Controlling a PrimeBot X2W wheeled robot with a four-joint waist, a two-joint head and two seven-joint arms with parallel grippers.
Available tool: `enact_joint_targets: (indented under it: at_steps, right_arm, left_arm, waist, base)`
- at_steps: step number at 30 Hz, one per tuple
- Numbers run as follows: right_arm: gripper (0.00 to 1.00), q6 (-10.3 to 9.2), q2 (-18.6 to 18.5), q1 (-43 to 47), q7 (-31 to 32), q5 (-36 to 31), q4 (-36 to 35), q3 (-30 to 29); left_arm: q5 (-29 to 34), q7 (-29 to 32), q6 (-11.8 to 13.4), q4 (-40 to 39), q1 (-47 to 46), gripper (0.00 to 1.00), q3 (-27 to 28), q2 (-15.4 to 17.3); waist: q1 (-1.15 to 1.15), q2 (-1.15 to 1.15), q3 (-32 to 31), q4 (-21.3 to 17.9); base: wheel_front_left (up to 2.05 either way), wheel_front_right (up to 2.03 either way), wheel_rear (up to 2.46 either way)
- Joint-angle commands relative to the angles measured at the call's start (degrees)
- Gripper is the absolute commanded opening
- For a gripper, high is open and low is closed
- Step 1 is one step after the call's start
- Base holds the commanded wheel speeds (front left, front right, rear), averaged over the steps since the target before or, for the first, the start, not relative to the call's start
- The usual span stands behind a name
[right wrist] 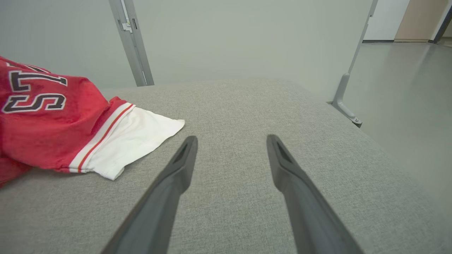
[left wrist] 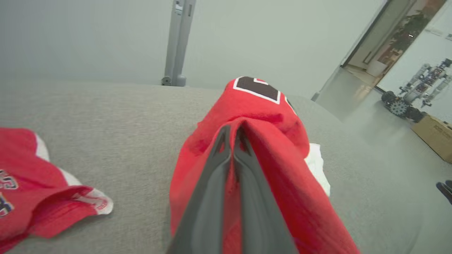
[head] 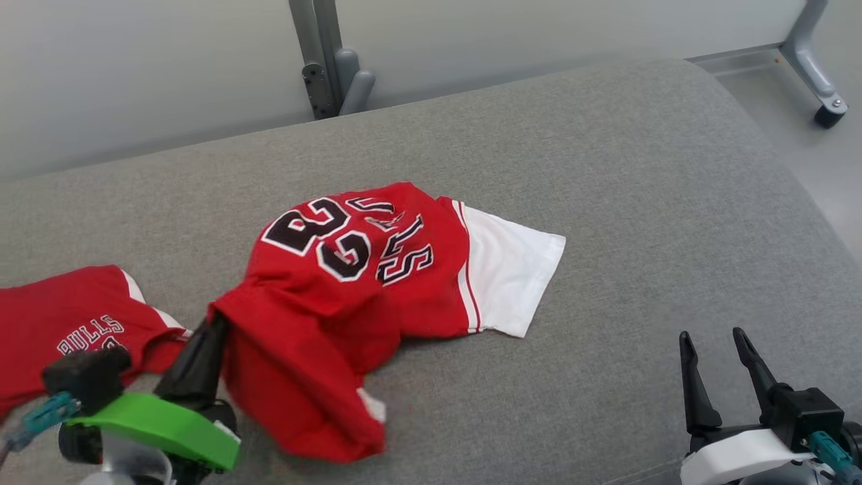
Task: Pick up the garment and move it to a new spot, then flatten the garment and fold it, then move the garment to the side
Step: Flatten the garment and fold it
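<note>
You had the left claw (left wrist: 231, 135) clenched on the jersey (head: 363, 283). The right claw (head: 712, 337) hung released, jersey to its left.

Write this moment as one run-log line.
left gripper: shut on crumpled red jersey | right gripper: open, empty, above grey fabric cushion

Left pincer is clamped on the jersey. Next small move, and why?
Probably lower the left pincer, drawing it left and toward the front, then open it: it is shut on a fold of the jersey, whose bulk lies crumpled on the cushion, though a second jersey crowds the left, and the right pincer is open.
</note>
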Motion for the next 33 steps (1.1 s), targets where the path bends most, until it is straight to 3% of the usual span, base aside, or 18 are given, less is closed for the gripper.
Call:
enact_joint_targets:
  at_steps: [1, 3, 7, 13, 14, 20, 21, 22, 23, 29, 33]
  right_arm:
    - [1.0, 0.0, -0.2, -0.2, -0.2, -0.1, 0.1, 0.0]
    - [1.0, 0.0, -0.2, -0.2, -0.2, -0.2, 0.2, 0.2]
    - [1.0, 0.0, -0.2, -0.4, -0.2, -0.3, 0.5, 0.1]
    - [1.0, 0.0, -0.2, -0.4, -0.2, -0.6, 0.7, 0.1]
    - [1.0, 0.0, -0.2, -0.4, -0.2, -0.6, 0.7, 0.1]
    - [1.0, 0.0, -0.2, -0.9, -0.2, -0.8, 0.5, -0.1]
    - [1.0, 0.0, -0.2, -0.9, -0.2, -0.8, 0.5, -0.2]
    - [1.0, 0.0, -0.2, -1.0, -0.2, -0.8, 0.5, -0.2]
    - [1.0, 0.0, -0.2, -1.1, -0.2, -0.8, 0.5, -0.1]
    - [1.0, 0.0, -0.2, -1.2, -0.2, -0.7, 0.1, 0.2]
    - [1.0, 0.0, -0.2, -0.3, -0.2, -0.6, -0.4, -0.4]
  left_arm:
    - [-3.1, 0.5, 0.1, -0.4, 2.0, 0.0, 1.5, -0.4]
    - [-5.2, 1.5, 0.6, 1.2, 3.8, 0.0, 3.4, 1.5]
    - [-9.1, 2.9, -1.0, 8.0, 4.6, 0.0, 4.5, 1.0]
    - [-9.2, 0.6, -3.8, 17.9, 1.2, 0.0, 4.1, -0.4]
    - [-8.6, -0.2, -4.2, 19.4, 0.4, 0.05, 3.8, -0.6]
    - [-8.0, -4.1, -6.4, 26.4, -3.8, 0.02, 2.7, -2.2]
    - [-8.1, -4.7, -6.4, 27.1, -4.3, 0.15, 2.3, -2.5]
    - [-7.6, -5.6, -6.5, 28.0, -4.8, 0.43, 2.2, -2.6]
    - [-7.2, -6.7, -6.6, 28.6, -5.1, 1.0, 2.2, -2.7]
    - [-6.3, -9.5, -4.5, 29.1, -3.0, 1.0, 3.2, -3.4]
    - [-5.4, -10.8, 0.0, 24.1, 2.1, 1.0, 5.6, -3.0]
  waist:
    - [0.0, 0.28, -0.3, 1.3]
    - [0.0, 0.28, -0.5, 2.0]
    - [0.0, 0.28, -0.5, 3.5]
    - [0.0, 0.28, -0.4, 4.8]
    - [0.0, 0.28, -0.3, 5.1]
    - [0.0, 0.28, 0.7, 6.1]
    - [0.0, 0.28, 0.8, 6.2]
    - [0.0, 0.28, 0.9, 6.2]
    - [0.0, 0.28, 1.0, 6.3]
    - [0.0, 0.28, 1.2, 5.7]
    - [0.0, 0.28, 0.7, 5.3]
  base:
    - [0.0, 0.0, 0.0]
    - [0.0, 0.0, 0.0]
    - [0.0, 0.0, 0.0]
    - [0.0, 0.0, 0.0]
    - [0.0, 0.0, 0.0]
    - [0.0, 0.0, 0.0]
    - [0.0, 0.0, 0.0]
    - [0.0, 0.0, 0.0]
    - [0.0, 0.0, 0.0]
    - [0.0, 0.0, 0.0]
    - [0.0, 0.0, 0.0]
